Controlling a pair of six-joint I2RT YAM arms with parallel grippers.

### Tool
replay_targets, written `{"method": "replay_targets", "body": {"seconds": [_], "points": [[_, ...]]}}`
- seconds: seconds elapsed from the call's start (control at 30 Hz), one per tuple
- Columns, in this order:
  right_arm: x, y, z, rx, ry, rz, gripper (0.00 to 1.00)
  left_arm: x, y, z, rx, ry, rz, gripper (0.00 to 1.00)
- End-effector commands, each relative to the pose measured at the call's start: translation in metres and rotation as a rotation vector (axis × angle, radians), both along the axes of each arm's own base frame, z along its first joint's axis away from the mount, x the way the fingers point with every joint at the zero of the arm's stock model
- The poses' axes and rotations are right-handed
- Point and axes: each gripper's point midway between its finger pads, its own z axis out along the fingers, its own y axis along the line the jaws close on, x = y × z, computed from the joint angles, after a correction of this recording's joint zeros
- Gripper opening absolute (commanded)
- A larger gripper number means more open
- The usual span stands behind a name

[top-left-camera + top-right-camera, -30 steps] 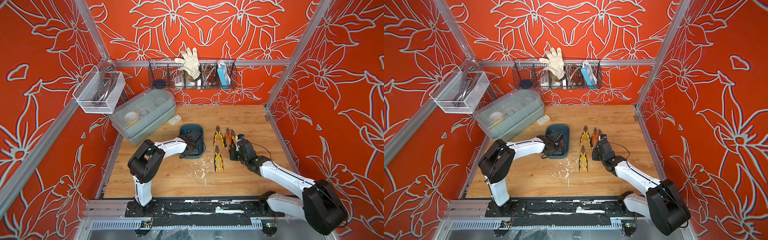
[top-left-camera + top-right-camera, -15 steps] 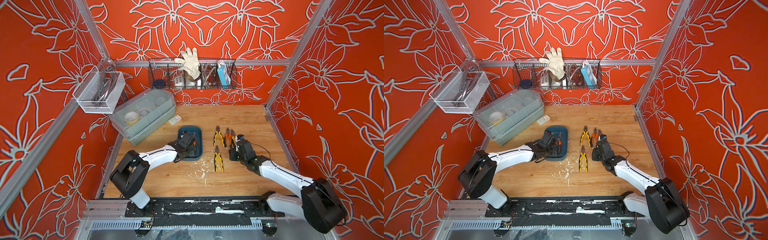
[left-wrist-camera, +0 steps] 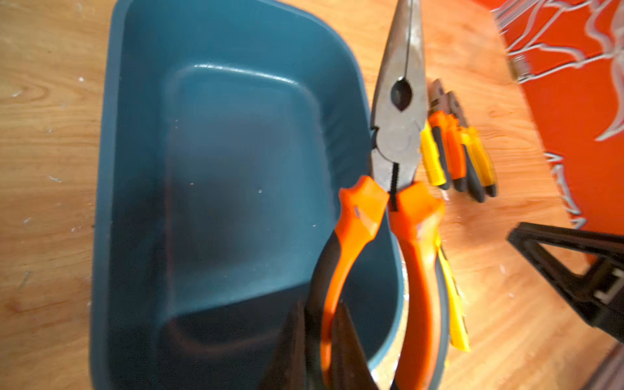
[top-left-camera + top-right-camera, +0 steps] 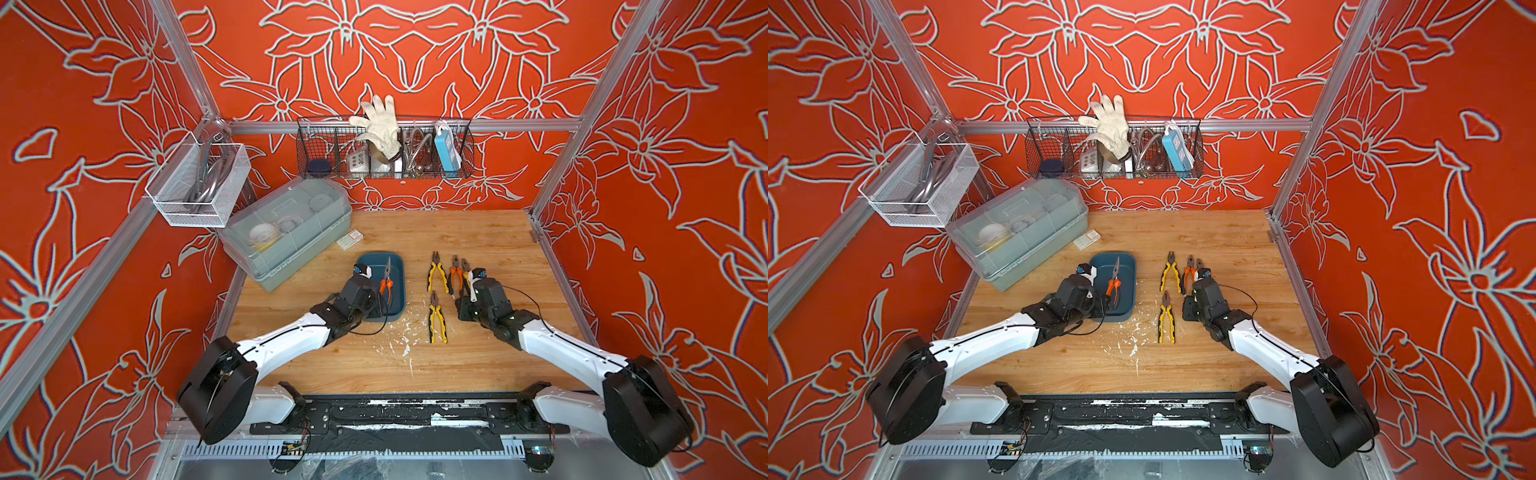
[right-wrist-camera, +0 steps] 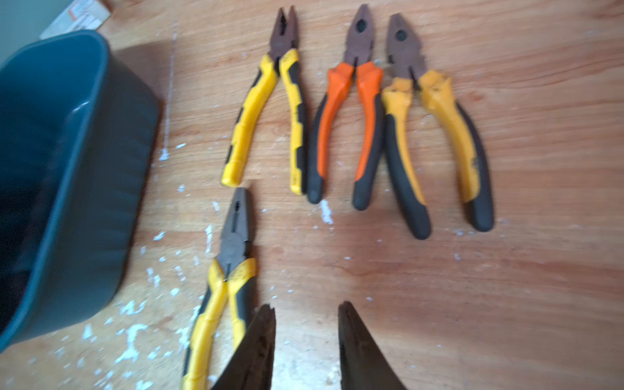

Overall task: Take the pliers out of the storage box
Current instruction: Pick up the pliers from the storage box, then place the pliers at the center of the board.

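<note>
firmly, the left hand (image 3: pixel 320 305) clenched one handle of the long-nose pliers (image 3: pixel 398 141) over the storage box (image 3: pixel 104 169); at three o'clock, the right hand (image 5: pixel 305 305) hung released, empty.

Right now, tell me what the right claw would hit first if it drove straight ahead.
Probably the handle ends of the orange-and-black pliers; the right claw may touch bare table first.

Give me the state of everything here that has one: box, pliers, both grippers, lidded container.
Storage box, empty.
Long-nose pliers, gripped by one handle, held over the storage box.
Left gripper, shut on the long-nose pliers.
Right gripper, open, empty.
Near yellow pliers, flat on the table.
Far yellow pliers, flat on the table.
Orange pliers, flat on the table.
Amber-handled pliers, flat on the table.
Grey container, lid on.
</note>
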Motion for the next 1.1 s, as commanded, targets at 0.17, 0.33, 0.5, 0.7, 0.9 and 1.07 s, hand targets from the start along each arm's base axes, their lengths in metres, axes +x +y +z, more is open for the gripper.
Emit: {"method": "replay_targets", "body": {"seconds": [0.17, 0.33, 0.5, 0.7, 0.9, 1.07], "points": [[-0.008, 0.087, 0.073, 0.504, 0.056, 0.233, 0.47, 0.003, -0.036, 0.028, -0.165, -0.089, -0.126, 0.00], [-0.008, 0.121, 0.082, 0.635, 0.133, 0.308, 0.54, 0.003, -0.043, 0.025, -0.151, -0.063, -0.147, 0.00], [-0.005, 0.142, 0.085, 0.617, 0.131, 0.333, 0.63, 0.003, -0.044, 0.023, -0.147, -0.060, -0.150, 0.00], [0.000, 0.163, 0.083, 0.610, 0.145, 0.347, 0.63, 0.003, -0.048, 0.020, -0.146, -0.043, -0.160, 0.00], [0.008, 0.174, 0.069, 0.569, 0.187, 0.329, 0.62, 0.004, -0.048, 0.020, -0.139, -0.043, -0.162, 0.00], [0.012, 0.187, 0.063, 0.574, 0.207, 0.338, 0.56, 0.005, -0.047, 0.020, -0.129, -0.044, -0.161, 0.00]]}}
